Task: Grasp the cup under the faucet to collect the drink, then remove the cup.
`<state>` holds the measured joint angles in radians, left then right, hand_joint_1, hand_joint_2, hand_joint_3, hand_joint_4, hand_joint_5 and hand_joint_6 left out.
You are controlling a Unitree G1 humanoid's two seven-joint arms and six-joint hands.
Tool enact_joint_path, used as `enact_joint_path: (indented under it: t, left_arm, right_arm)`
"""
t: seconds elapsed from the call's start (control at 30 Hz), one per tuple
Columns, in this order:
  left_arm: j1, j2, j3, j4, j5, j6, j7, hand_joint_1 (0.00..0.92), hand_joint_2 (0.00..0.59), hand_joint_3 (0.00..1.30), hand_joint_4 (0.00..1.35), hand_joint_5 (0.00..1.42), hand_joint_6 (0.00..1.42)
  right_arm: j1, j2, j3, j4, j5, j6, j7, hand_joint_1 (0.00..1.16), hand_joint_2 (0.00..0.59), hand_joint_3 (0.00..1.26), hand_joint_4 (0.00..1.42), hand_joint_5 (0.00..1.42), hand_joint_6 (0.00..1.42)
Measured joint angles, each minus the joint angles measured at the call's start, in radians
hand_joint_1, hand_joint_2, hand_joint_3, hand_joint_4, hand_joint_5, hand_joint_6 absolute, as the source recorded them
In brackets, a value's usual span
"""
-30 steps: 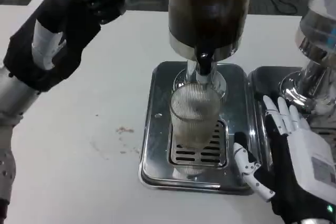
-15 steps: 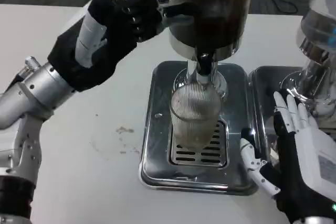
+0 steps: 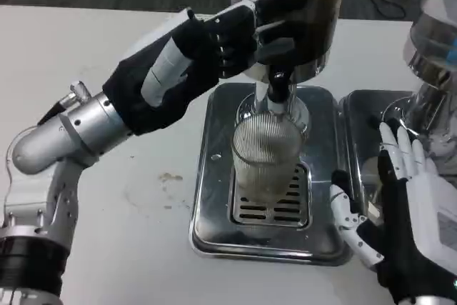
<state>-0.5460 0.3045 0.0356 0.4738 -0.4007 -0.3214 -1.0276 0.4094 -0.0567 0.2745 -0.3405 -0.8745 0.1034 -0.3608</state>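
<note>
A ribbed clear glass cup (image 3: 265, 155) stands upright on the slotted grate of the steel drip tray (image 3: 207, 212), directly under the black faucet (image 3: 277, 89) of the dark drink dispenser (image 3: 300, 5). My left hand (image 3: 207, 55) reaches across from the left, its fingers spread against the dispenser's lower front just above the faucet. My right hand (image 3: 400, 212) stands open at the tray's right edge, palm toward the cup, a little apart from it.
A second dispenser (image 3: 432, 69) with its own steel tray (image 3: 357, 116) stands at the right, close behind my right hand. Small brownish stains (image 3: 170, 177) mark the white table left of the tray.
My left arm has swung right from the far left, bringing its hand onto the dispenser's front by the faucet. My right hand has shifted slightly right. The cup has not moved.
</note>
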Motion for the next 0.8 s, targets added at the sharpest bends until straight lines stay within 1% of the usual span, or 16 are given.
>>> enact_joint_path:
  t: [0.1, 0.17, 0.33, 0.4, 0.53, 0.8]
  left_arm:
    - [-0.001, -0.003, -0.013, 0.009, 0.023, -0.011, 0.000, 0.000, 0.056, 0.07, 0.00, 0.04, 0.05]
    - [-0.004, -0.009, -0.019, 0.019, 0.043, -0.022, 0.000, 0.000, 0.056, 0.07, 0.00, 0.04, 0.04]
    - [-0.008, -0.019, -0.025, 0.053, 0.062, -0.041, 0.000, 0.000, 0.055, 0.06, 0.00, 0.03, 0.04]
    - [-0.013, -0.023, -0.031, 0.070, 0.068, -0.058, 0.000, 0.000, 0.054, 0.06, 0.00, 0.03, 0.04]
    - [-0.019, -0.028, -0.051, 0.111, 0.099, -0.085, -0.002, 0.000, 0.054, 0.06, 0.00, 0.03, 0.04]
    - [-0.046, -0.030, -0.059, 0.169, 0.127, -0.149, -0.010, 0.000, 0.049, 0.06, 0.00, 0.03, 0.04]
  right_arm:
    - [0.004, 0.000, 0.003, 0.000, 0.000, 0.000, -0.005, 0.30, 0.470, 0.07, 0.00, 0.00, 0.00]
    - [0.006, 0.002, 0.005, 0.000, 0.000, 0.000, -0.009, 0.27, 0.469, 0.08, 0.00, 0.00, 0.00]
    - [0.009, 0.004, 0.007, 0.000, 0.000, 0.000, -0.017, 0.27, 0.469, 0.07, 0.00, 0.00, 0.00]
    - [0.011, 0.004, 0.007, 0.000, 0.004, 0.000, -0.019, 0.26, 0.455, 0.07, 0.00, 0.00, 0.00]
    - [0.012, 0.003, 0.007, 0.000, 0.011, -0.005, -0.029, 0.25, 0.454, 0.06, 0.00, 0.00, 0.00]
    - [0.012, 0.001, 0.006, 0.014, 0.021, -0.018, -0.039, 0.25, 0.453, 0.06, 0.00, 0.00, 0.00]
